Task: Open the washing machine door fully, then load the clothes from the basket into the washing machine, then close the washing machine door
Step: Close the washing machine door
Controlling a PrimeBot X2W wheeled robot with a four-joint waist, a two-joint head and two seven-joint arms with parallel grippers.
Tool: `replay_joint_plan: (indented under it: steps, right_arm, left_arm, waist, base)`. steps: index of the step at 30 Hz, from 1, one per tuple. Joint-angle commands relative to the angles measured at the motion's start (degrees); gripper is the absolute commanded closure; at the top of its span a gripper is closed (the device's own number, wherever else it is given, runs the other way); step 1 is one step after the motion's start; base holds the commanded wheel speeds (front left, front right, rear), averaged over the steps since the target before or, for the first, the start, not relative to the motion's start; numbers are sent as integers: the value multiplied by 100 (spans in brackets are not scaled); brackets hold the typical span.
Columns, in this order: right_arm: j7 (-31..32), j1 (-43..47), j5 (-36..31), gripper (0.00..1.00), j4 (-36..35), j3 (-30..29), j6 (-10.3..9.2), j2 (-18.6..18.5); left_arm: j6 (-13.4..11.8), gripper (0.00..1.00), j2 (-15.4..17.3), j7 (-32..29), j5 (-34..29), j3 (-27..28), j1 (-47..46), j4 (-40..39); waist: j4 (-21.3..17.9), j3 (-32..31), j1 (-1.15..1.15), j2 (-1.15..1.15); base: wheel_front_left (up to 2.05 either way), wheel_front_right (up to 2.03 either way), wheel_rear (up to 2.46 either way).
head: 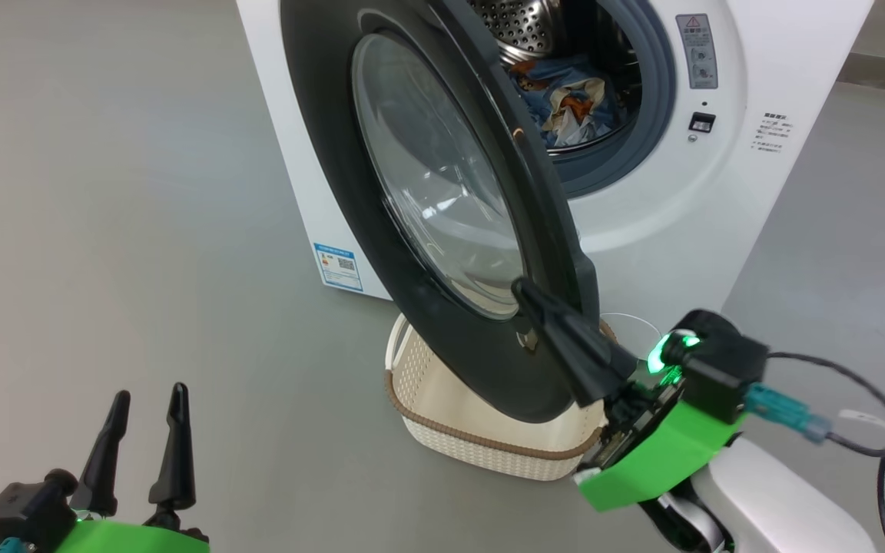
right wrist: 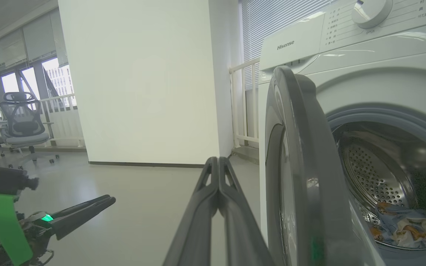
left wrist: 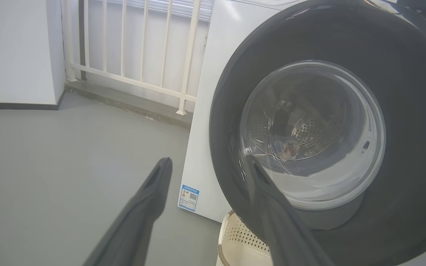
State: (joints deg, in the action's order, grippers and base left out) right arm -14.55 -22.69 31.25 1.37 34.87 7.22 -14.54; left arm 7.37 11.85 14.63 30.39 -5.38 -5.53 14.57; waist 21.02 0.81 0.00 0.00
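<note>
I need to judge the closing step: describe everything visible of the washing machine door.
The washing machine door is round, with a wide glossy black rim around a bulging clear glass window. It stands partly open, its lower edge over the basket. The shut right pincer is in front of its lower outer rim.
</note>
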Motion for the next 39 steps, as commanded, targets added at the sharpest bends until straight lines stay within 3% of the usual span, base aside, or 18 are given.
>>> replay_joint_plan:
  steps: [1, 20, 31, 39]
  right_arm:
    - [-45, -106, -6, 100, 37, 137, 26, -10]
    - [-45, -408, 387, 100, 1935, 1202, 26, -196]
    - [-45, -626, 467, 100, 2413, 1056, 26, -244]
    - [-45, -745, 405, 100, 2503, 579, 26, -378]
  left_arm:
    - [12, 0, 120, 37, 62, 203, -92, -110]
    - [12, 0, 92, 37, 59, 303, -129, -104]
    - [12, 0, 86, 37, 75, 327, -157, -141]
    - [12, 0, 91, 37, 110, 297, -243, -159]
  waist:
    - [27, 21, 0, 0]
    - [142, 136, 0, 0]
    - [176, 297, 0, 0]
    - [174, 567, 0, 0]
  base:
    - [0, 0, 0]
    - [0, 0, 0]
    - [0, 0, 0]
    - [0, 0, 0]
